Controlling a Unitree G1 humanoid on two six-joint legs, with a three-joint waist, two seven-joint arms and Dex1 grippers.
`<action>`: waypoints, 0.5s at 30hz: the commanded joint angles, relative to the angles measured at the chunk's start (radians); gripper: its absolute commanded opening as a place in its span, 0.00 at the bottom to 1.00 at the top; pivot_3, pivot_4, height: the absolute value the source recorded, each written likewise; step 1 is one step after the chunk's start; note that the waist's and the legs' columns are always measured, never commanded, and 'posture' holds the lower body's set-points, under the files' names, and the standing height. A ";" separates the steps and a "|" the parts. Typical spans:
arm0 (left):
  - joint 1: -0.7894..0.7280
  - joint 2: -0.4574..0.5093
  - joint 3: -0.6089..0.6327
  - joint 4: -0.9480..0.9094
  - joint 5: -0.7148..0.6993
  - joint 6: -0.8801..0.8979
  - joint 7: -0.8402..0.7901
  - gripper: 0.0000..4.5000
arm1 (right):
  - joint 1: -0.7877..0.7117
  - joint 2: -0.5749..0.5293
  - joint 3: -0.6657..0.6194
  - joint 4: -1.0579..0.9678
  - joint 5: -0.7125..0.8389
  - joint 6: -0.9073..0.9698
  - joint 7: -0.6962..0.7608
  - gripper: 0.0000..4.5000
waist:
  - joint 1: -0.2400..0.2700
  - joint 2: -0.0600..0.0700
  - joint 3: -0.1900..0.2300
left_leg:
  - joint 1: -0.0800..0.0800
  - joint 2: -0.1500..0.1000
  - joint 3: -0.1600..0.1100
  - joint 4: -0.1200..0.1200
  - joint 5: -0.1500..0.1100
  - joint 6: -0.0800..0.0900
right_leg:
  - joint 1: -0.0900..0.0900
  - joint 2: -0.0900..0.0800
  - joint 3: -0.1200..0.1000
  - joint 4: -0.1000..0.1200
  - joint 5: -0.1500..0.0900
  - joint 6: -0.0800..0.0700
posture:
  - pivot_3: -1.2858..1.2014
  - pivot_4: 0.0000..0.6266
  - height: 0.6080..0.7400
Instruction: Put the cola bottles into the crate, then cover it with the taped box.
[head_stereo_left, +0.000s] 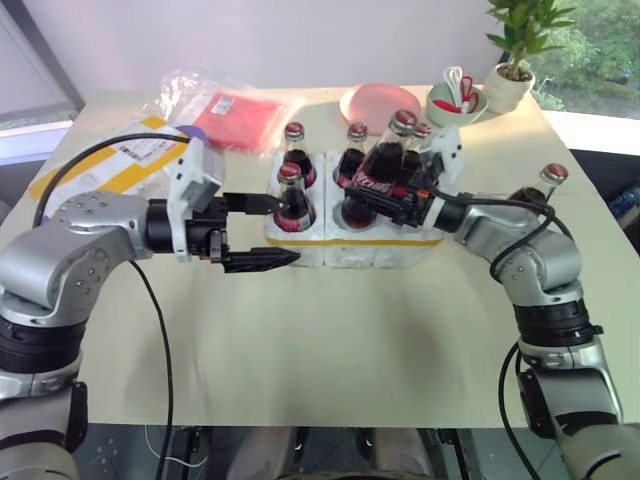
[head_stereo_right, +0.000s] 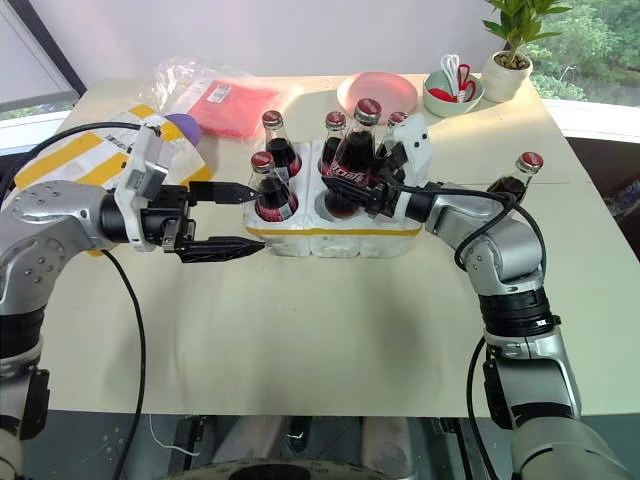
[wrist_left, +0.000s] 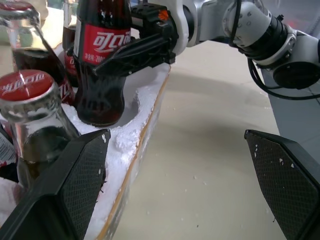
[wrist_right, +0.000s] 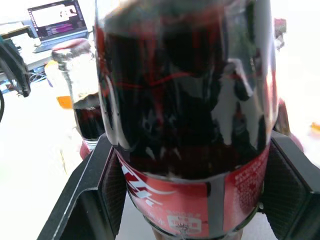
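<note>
Taped box (head_stereo_left: 110, 160): white foam with wide yellow bands, lies near the table's (head_stereo_left: 330, 350) left edge, partly behind the left arm. Judged light and stiff but crumbly; best lifted by its outer walls with a wide, gentle hold, since foam dents and sheds.

Left gripper (head_stereo_left: 262, 232): jaws spread wide, nothing between them. It hangs just beside the crate's left end, pointing toward it; one finger reaches in front of the near-left bottle. Contact cannot be told.

Crate (head_stereo_left: 350, 252): low white foam block with a thin yellow band, sits at the middle of the table, toward the far edge. White crumbs on the table along its front wall in the left wrist view, so the foam is evidently friable. Four cola bottles stand in its slots; the near-left one (head_stereo_left: 291, 198) is plain to see.

Right gripper (head_stereo_left: 392, 198): clamped on a fifth cola bottle (head_stereo_right: 355, 150) at the red-and-white label, mid-body. In the left wrist view the bottle's base sits at the mouth of a front slot, not sunk in like its neighbours. Judged: glass, smooth, fairly heavy for its size, breakable. A grip on the label band gives more friction than bare glass, and the bottle should go down upright to avoid gouging the slot rim.

Sixth cola bottle (head_stereo_left: 545, 185): stands on the table toward the right edge, behind the right arm, well apart from the crate.
</note>
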 joint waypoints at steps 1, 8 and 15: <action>-0.002 0.015 0.036 -0.025 -0.008 -0.014 0.005 1.00 | 0.016 0.000 0.036 -0.027 -0.054 -0.033 0.036 0.63 | 0.001 0.000 0.000 | 0.000 0.001 0.000 0.000 -0.001 0.001 | 0.000 0.001 0.000 0.000 0.001 -0.001 | 0.52 0.24 1.00; -0.019 0.010 0.018 -0.014 0.004 -0.028 0.002 1.00 | -0.016 0.088 0.113 0.134 -0.192 -0.062 0.009 0.63 | -0.007 -0.003 -0.002 | 0.004 0.003 0.000 0.000 0.001 -0.001 | 0.002 0.004 0.000 0.001 0.003 -0.005 | 0.52 0.24 1.00; -0.047 -0.002 -0.004 0.008 0.019 -0.043 -0.007 1.00 | -0.065 0.151 0.092 0.262 -0.261 -0.078 -0.027 0.99 | -0.025 -0.006 -0.004 | 0.012 0.009 0.000 -0.003 0.003 -0.004 | 0.007 0.011 0.002 0.001 0.007 -0.010 | 0.52 0.24 1.00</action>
